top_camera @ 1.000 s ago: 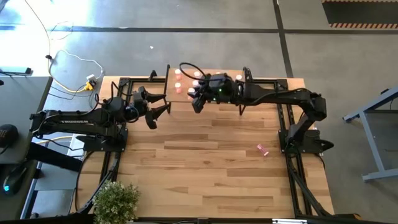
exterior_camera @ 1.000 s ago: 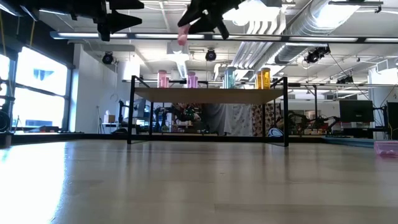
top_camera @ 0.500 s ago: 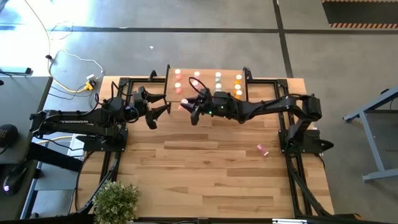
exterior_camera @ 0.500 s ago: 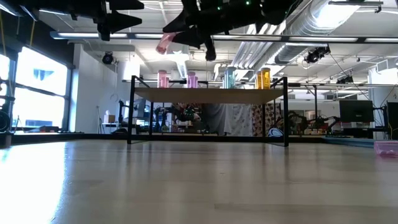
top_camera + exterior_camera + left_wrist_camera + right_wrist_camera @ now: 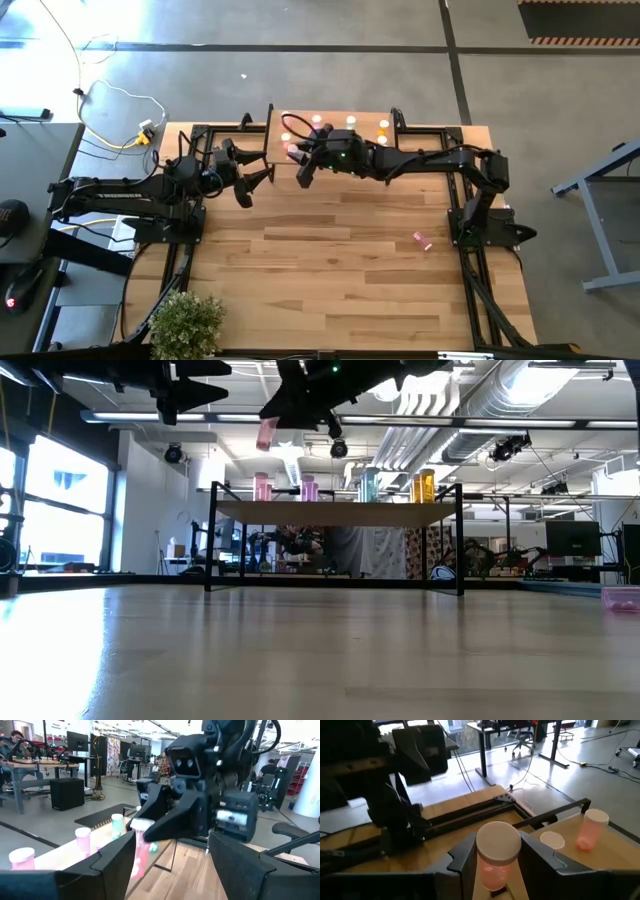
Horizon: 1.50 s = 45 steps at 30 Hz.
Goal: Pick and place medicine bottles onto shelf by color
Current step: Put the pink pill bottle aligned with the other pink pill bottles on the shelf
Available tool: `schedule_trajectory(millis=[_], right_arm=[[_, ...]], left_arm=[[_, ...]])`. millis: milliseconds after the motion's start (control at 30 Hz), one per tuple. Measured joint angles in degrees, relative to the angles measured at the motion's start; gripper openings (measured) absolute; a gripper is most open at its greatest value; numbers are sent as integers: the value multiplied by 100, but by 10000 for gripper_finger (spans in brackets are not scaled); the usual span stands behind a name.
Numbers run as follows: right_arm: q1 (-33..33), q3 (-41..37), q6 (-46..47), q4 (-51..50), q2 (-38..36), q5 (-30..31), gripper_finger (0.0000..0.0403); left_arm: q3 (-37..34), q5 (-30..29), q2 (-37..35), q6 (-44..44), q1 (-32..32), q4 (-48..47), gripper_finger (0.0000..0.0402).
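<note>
Gripping a pink bottle (image 5: 495, 855) between its fingers (image 5: 462, 857), the right gripper (image 5: 298, 160) hovers over the shelf's (image 5: 277, 150) left edge. Left gripper (image 5: 262, 166) waits beside that edge, fingers wide.

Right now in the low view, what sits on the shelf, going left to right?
On the shelf: pink bottle → second pink bottle → pale teal bottle → orange bottle.
</note>
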Motion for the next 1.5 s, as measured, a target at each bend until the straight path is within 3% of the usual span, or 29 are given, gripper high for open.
schedule_trajectory(millis=[433, 633, 1000, 1500], right_arm=[[-16, 53, -341, 76, 347, 49, 117], [-43, 573, -590, -431, 351, 96, 117], [-121, 805, -595, -583, 891, -247, 117], [-198, 1321, -844, -1050, 1275, -53, 117]], left_arm=[[519, -17, -278, -1, -2, -562, 241], [716, -7, -327, -4, -2, -727, 241], [717, -4, -334, -16, -3, -1098, 241], [717, -11, -332, -2, -4, -1202, 241]])
